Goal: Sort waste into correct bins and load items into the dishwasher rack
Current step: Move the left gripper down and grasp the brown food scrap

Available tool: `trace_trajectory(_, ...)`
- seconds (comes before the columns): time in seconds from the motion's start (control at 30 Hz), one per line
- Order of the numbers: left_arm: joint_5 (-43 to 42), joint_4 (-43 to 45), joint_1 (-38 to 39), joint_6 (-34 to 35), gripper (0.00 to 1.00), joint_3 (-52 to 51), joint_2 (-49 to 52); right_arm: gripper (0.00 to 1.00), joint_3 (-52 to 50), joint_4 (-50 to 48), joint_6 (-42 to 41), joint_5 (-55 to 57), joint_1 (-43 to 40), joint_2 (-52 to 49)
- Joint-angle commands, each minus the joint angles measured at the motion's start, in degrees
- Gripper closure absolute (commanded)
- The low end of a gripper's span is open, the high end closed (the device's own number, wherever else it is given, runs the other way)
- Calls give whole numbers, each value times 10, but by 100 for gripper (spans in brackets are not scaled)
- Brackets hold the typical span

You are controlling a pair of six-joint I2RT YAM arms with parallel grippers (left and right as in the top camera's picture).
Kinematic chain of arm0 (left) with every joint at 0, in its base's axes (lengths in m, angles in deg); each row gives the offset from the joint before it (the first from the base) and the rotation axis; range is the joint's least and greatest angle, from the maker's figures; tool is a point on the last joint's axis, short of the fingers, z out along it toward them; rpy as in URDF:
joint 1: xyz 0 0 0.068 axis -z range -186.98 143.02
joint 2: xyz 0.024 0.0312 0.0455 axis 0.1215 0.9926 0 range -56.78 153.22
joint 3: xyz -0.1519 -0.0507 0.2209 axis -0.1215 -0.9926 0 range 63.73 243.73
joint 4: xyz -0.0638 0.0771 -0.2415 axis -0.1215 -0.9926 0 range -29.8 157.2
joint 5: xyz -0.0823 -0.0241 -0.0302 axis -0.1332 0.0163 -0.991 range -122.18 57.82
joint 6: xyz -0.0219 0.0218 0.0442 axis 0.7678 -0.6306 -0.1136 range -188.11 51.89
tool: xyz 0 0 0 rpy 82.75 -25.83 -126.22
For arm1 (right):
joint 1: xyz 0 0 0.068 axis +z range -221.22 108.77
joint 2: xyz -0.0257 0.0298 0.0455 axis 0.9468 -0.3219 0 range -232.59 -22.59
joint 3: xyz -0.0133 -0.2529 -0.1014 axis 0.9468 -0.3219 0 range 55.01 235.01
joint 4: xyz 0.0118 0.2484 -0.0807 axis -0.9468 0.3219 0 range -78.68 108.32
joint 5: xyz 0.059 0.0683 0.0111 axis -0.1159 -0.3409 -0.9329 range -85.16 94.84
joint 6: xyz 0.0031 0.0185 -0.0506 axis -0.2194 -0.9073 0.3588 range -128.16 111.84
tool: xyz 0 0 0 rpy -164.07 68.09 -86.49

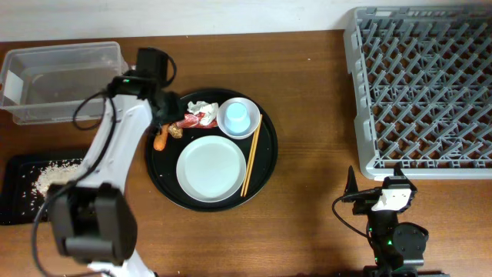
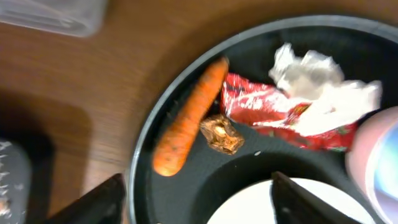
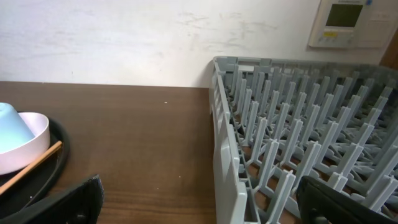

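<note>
The left arm (image 1: 115,146) reaches over the far-left edge of the round black tray (image 1: 154,173), its jaws spread wide and empty, pointing down at the waste gathered there. In the left wrist view the orange carrot (image 2: 189,115) lies slanted along the tray's inner rim, with a brown food scrap (image 2: 221,134) touching its right side. The red wrapper (image 2: 273,115) sits just beyond, and the crumpled white tissue (image 2: 311,78) rests on top of it. The carrot looks like the target, since it sits closest to the gap between the jaws.

The bins wait on the left so the arm has a short carry: the clear tub (image 1: 61,81) at the far left corner, and the flat black tray (image 1: 19,192) nearer, already holding rice (image 1: 54,175).

The white plate (image 1: 211,168) fills the near half of the round tray. The light blue cup (image 1: 237,117) stands inside the white bowl (image 1: 250,108), and the chopsticks (image 1: 251,154) lie along the plate's right edge.

The right arm (image 1: 392,235) rests on the near side of the worktop, jaws open and holding nothing, beside the empty dishwasher rack (image 1: 419,88). It is probably parked there until the dishes are cleared.
</note>
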Motion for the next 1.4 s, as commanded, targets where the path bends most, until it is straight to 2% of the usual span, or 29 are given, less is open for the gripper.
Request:
trace_trajectory(0.0, -52, 18, 0, -6, 28, 7, 42, 2, -4, 2, 3, 5, 3, 5)
trace_trajectory(0.13, -80, 32, 5, 2, 32, 7, 59, 2, -4, 2, 3, 5, 3, 5)
trace_trajectory(0.17, -81, 31, 6, 16, 35, 4, 64, 2, -4, 2, 3, 5, 3, 5)
trace_trajectory(0.3, -81, 30, 9, 105, 35, -7, 87, 2, -4, 2, 3, 5, 3, 5)
trace_trajectory(0.4, -92, 31, 11, 132, 35, -7, 106, 2, -4, 2, 3, 5, 3, 5)
trace_trajectory(0.53, -92, 31, 11, 163, 40, -7, 111, 2, -4, 2, 3, 5, 3, 5)
trace_trajectory(0.73, -51, 35, 11, 237, 40, -7, 112, 2, -4, 2, 3, 5, 3, 5)
trace_trajectory(0.97, -48, 37, 12, 311, 41, -7, 133, 2, -4, 2, 3, 5, 3, 5)
trace_trajectory(1.37, -41, 81, 12, 333, 41, -7, 146, 2, -4, 2, 3, 5, 3, 5)
